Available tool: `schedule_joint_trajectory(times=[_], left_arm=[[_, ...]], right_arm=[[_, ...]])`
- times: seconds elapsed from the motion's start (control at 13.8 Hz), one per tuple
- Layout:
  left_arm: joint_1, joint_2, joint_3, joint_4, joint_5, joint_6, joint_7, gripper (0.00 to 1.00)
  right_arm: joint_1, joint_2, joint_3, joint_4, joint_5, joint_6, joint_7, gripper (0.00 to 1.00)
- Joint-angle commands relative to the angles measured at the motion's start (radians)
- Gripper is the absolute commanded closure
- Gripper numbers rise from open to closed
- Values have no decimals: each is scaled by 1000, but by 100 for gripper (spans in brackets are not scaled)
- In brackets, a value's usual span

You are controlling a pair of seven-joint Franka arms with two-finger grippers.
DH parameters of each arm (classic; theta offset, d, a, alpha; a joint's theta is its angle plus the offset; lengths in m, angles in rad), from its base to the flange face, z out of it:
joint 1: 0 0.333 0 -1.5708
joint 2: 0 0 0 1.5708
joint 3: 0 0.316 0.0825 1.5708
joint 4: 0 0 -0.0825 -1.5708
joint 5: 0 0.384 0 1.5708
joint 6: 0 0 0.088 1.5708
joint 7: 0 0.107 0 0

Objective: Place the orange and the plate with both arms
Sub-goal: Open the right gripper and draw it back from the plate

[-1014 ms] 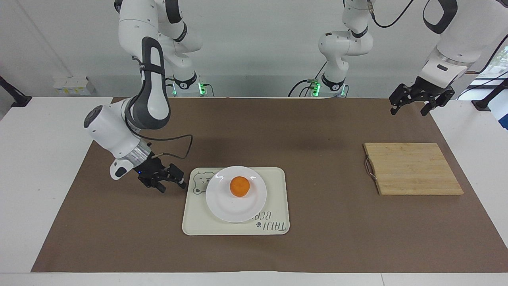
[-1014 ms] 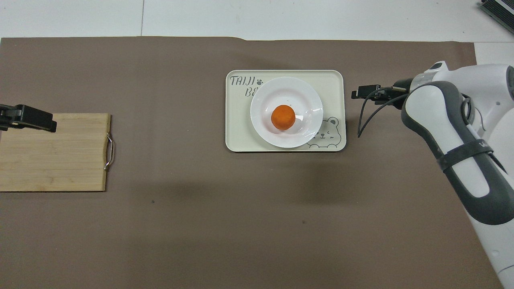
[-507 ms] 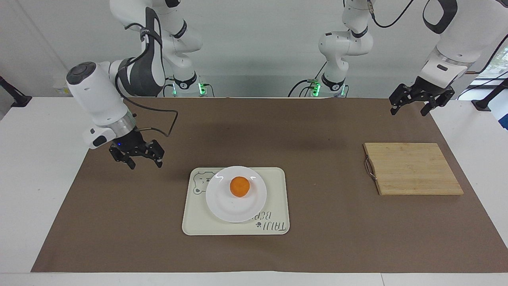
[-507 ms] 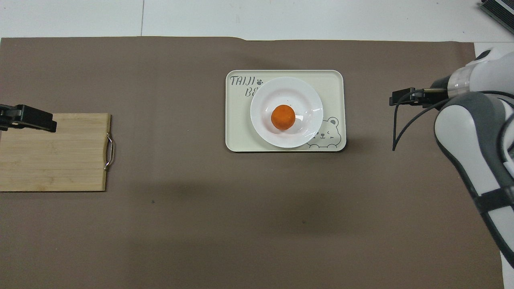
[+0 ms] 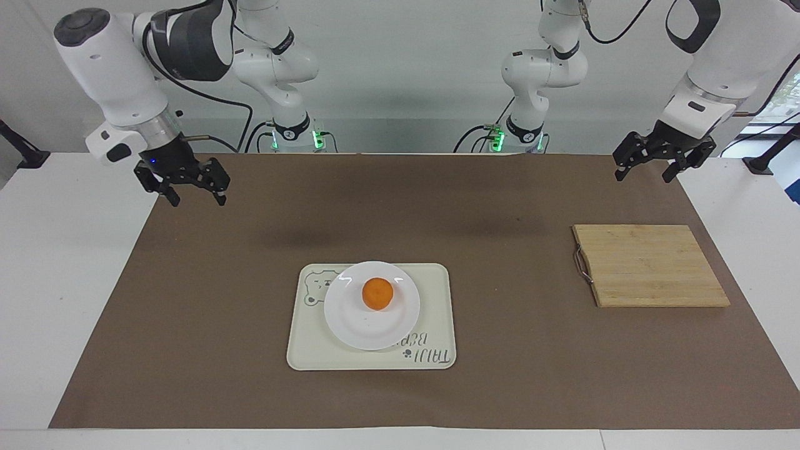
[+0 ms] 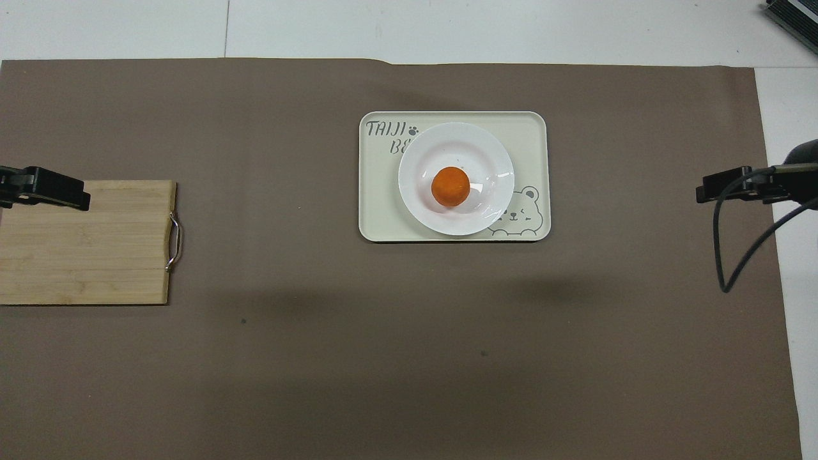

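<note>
**A:** Where does the orange sit?

**B:** In the middle of the plate, and the plate rests on the cream tray with the bear drawing, about midway along the desk. The stacking makes sense: the raised rim keeps a round fruit from rolling off, and the tray holds the plate in one spot.

**A:** Is either arm holding anything?

**B:** No. The right gripper hangs in the air over the brown mat at the right arm's end, released, with nothing between its fingers. The left gripper hovers over the wooden cutting board, also spread and empty.

**A:** Why so far apart from the tray?

**B:** I judge both are clear of the work, so nothing can knock the plate or nudge the orange. Each stays at its own end, well apart from the tray.

**A:** So the job looks done?

**B:** It appears so: fruit on plate, plate on tray, nothing gripped.
</note>
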Motion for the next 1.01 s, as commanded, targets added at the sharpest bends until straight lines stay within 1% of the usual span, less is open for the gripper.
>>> schedule_joint_trajectory(times=[0.0, 0.07, 0.29, 0.94], left_arm=[[3, -12, -4, -7, 19, -10, -9, 0], [3, -12, -4, -7, 19, -10, -9, 0], [3, -12, -4, -7, 19, -12, -9, 0], [3, -12, -4, -7, 19, -10, -9, 0]], right_arm=[[-4, 10, 6, 122, -55, -135, 23, 0], [-3, -5, 11, 126, -72, -143, 17, 0], [-3, -71, 20, 38, -74, -134, 21, 0], [7, -80, 20, 34, -54, -178, 23, 0]])
